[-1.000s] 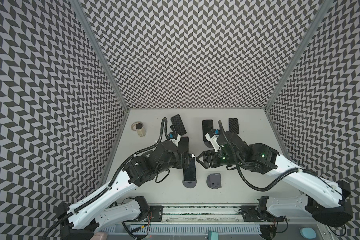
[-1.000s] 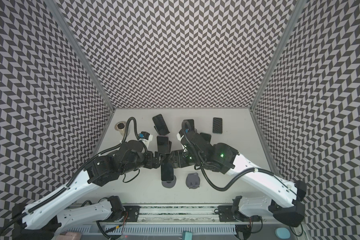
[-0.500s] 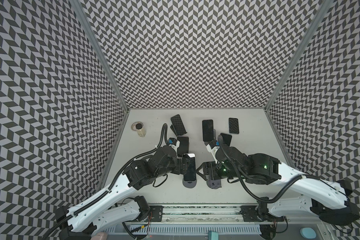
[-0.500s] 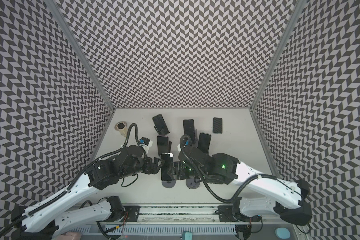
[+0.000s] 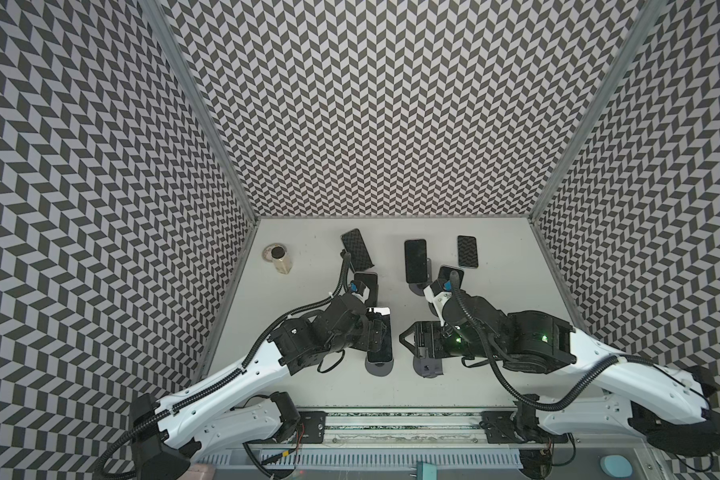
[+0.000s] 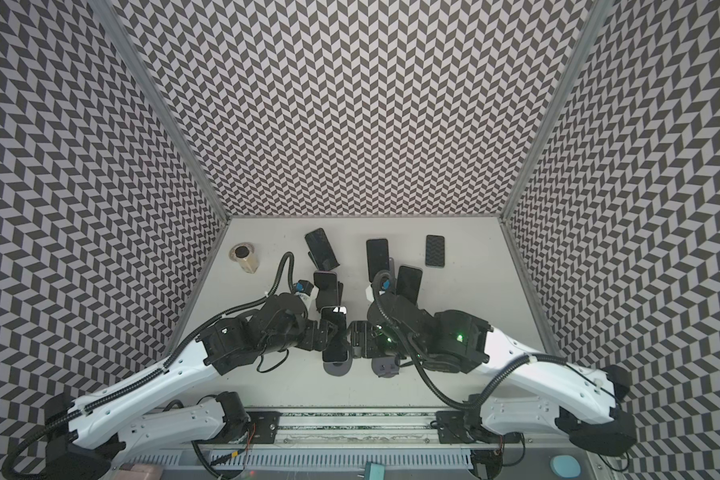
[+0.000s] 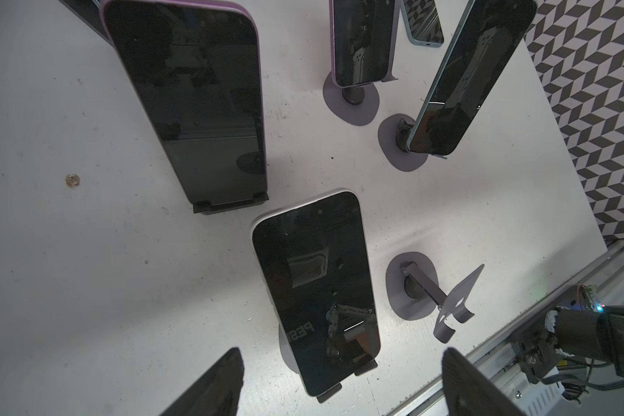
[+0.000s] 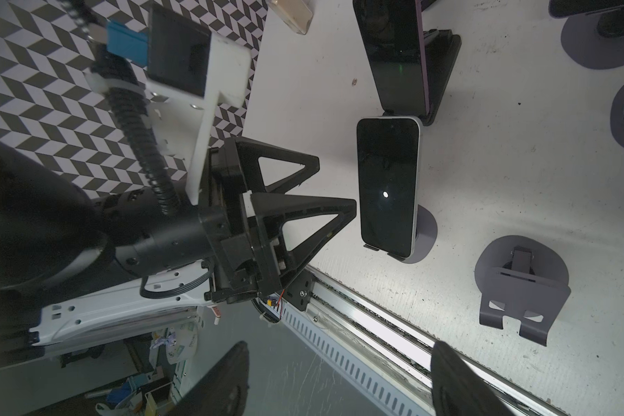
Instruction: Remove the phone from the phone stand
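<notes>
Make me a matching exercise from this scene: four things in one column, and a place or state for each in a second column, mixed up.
Things:
1. white-edged phone
2. grey stand next to it
3. tan bottle
4. left gripper

Places or states:
A. open, gripping nothing
B. propped on a stand
C. its cradle is empty
D. near the left wall, towards the back of the table

Pairs: 1-B, 2-C, 3-D, 4-A
</notes>
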